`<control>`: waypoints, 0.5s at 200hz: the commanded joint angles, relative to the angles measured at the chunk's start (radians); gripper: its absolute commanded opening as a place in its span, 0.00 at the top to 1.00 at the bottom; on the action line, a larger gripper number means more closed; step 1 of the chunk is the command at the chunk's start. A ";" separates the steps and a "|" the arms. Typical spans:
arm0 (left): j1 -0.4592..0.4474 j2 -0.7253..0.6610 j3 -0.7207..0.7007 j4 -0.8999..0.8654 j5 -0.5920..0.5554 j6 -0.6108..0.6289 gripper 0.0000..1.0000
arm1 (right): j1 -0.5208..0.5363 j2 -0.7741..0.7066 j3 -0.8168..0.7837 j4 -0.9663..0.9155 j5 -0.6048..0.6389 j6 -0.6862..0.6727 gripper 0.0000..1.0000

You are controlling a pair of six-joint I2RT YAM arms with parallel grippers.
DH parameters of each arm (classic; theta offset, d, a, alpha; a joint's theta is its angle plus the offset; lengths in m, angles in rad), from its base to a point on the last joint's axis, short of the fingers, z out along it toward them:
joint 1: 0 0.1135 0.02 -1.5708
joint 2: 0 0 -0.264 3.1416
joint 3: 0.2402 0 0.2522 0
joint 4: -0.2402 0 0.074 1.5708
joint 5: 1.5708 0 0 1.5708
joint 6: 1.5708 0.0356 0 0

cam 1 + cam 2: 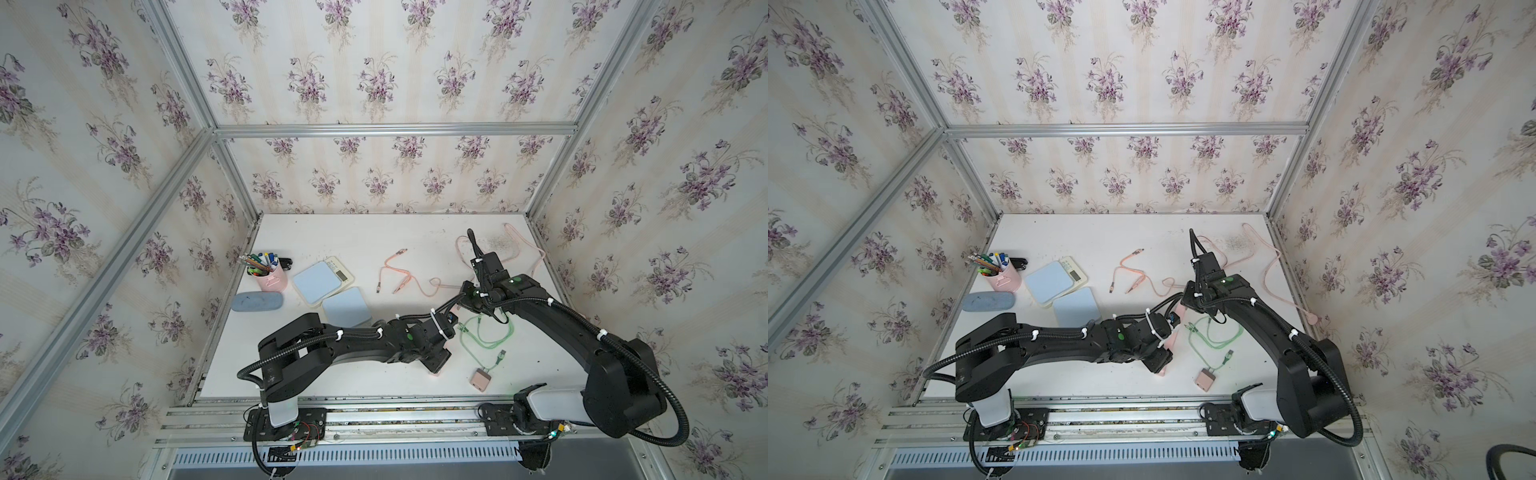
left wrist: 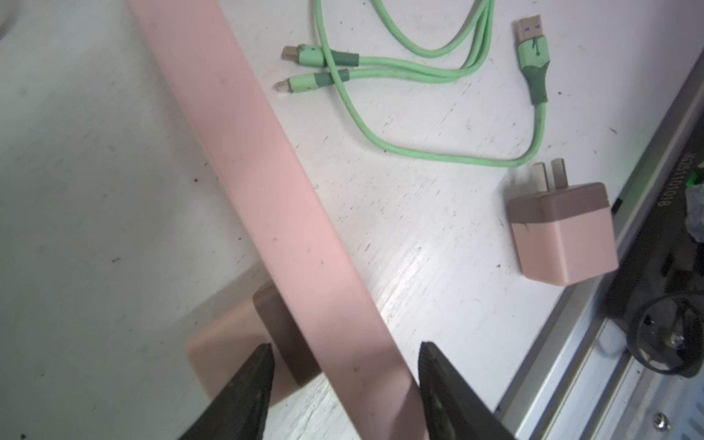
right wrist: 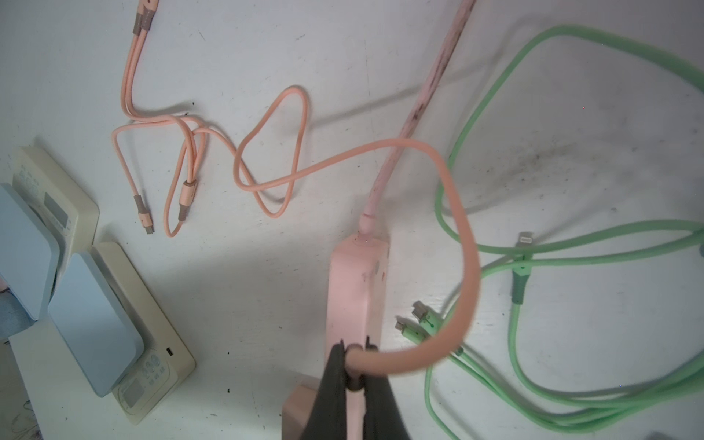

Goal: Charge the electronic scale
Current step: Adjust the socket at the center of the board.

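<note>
At the left edge of the white worktop [image 1: 374, 237] stands a pink pen cup [image 1: 272, 280], with a blue-grey case [image 1: 257, 301] lying just in front of it. Next come two cream electronic scales with pale blue platforms. The far scale [image 1: 318, 280] and the near scale [image 1: 347, 309] lie corner to corner and seem to overlap slightly. Neither has a cable plugged in.

An orange multi-head cable [image 3: 468, 266] lies near the middle, its loose heads well apart from both scales.

The left gripper [image 2: 345, 344] sits low over the pink power strip [image 2: 247, 152]. Its jaws stand apart on either side of the strip, with a clear gap on one side. A pink adapter [image 2: 228, 343] sits against the strip there; whether it is plugged in is hard to tell from this angle.

The right gripper [image 3: 355, 348] is pinched closed on the orange cable's end, held just over the strip.

Further right, a green cable [image 2: 531, 47] lies coiled loosely. A second pink adapter [image 2: 564, 236] rests beside the green cable's USB plug, near the front rail.
</note>
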 commanded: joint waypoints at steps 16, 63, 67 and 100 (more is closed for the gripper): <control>-0.022 0.065 0.063 -0.201 -0.103 0.065 0.53 | -0.014 -0.007 0.018 0.033 -0.017 -0.012 1.00; -0.021 0.103 0.160 -0.321 -0.347 0.294 0.71 | -0.086 0.020 0.115 0.037 -0.046 -0.045 1.00; -0.018 0.109 0.172 -0.328 -0.376 0.321 0.73 | -0.094 0.025 0.129 0.037 -0.048 -0.048 1.00; 0.033 0.182 0.263 -0.328 -0.591 0.530 0.88 | -0.129 0.081 0.247 0.028 -0.056 -0.068 1.00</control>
